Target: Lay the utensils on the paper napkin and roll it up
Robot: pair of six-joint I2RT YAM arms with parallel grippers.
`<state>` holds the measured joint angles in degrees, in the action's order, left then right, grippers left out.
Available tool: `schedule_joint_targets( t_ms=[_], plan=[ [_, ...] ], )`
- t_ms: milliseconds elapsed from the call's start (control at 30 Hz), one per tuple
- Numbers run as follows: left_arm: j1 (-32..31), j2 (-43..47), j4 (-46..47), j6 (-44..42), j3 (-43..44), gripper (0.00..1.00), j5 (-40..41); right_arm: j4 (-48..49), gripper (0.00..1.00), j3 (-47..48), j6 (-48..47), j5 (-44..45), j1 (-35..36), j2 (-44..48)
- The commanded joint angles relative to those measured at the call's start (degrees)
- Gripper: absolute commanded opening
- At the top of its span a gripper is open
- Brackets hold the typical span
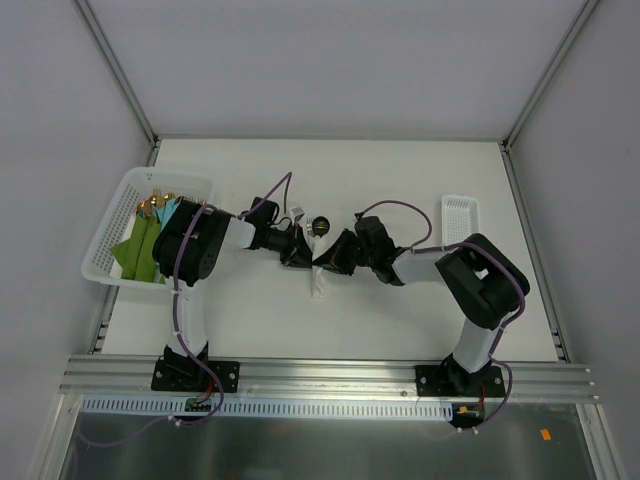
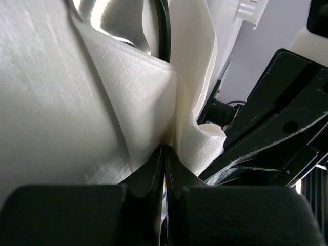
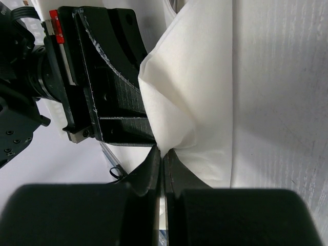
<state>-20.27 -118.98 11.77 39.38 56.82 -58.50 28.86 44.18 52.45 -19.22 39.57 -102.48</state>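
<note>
At the table (image 1: 400, 310) centre, the napkin (image 3: 205, 102) is pinched on opposite sides by the left gripper (image 2: 165, 154) and right gripper (image 3: 161, 154), both clamped on it, apparently for rolling around the spoon (image 1: 320, 224).

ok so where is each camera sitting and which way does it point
Top external: above and behind the bases, looking down at the table; left arm and right arm both show.
Left wrist: on the left arm, looking along the left end effector, shut on the paper napkin.
Right wrist: on the right arm, looking along the right end effector, shut on the same napkin.
Shared: each wrist view shows the napkin and the other arm's end effector.
</note>
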Motion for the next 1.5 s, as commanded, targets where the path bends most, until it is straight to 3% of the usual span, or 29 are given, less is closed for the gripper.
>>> schedule_joint_targets(
  t_ms=[0, 167, 367, 633, 900, 1000, 1467],
  plan=[
    [-0.56, -3.80, -4.03, -3.52, -0.39, 0.00, 8.49, 5.59, 0.00, -1.64, 2.05, -1.51, 0.68, -2.64],
    [-0.56, -4.07, -3.95, -3.25, -0.22, 0.00, 8.58, 8.92, 0.01, -3.57, 2.66, -3.53, 0.68, -6.24],
    [-0.47, -4.42, -3.95, -3.08, -0.22, 0.00, 8.49, 14.28, 0.21, -5.07, 4.76, -5.12, 0.77, -10.72],
    [-0.47, -4.77, -4.12, -2.72, 0.14, 0.00, 8.14, 17.11, 0.38, -6.92, 6.53, -5.47, 0.68, -14.06],
    [-0.38, -4.69, -4.04, -2.02, 0.22, 0.00, 7.61, 9.40, 0.43, -7.45, 5.56, -3.90, 0.68, -14.33],
    [-0.29, -3.99, -4.12, -1.67, 0.14, 0.01, 6.82, 4.21, 0.52, -6.39, 4.07, -3.28, 0.77, -13.98],
    [1.37, 0.24, -3.77, -0.53, -0.92, 0.05, 4.01, -1.53, 0.57, -5.07, 3.72, -2.66, 0.59, -15.82]
  ],
)
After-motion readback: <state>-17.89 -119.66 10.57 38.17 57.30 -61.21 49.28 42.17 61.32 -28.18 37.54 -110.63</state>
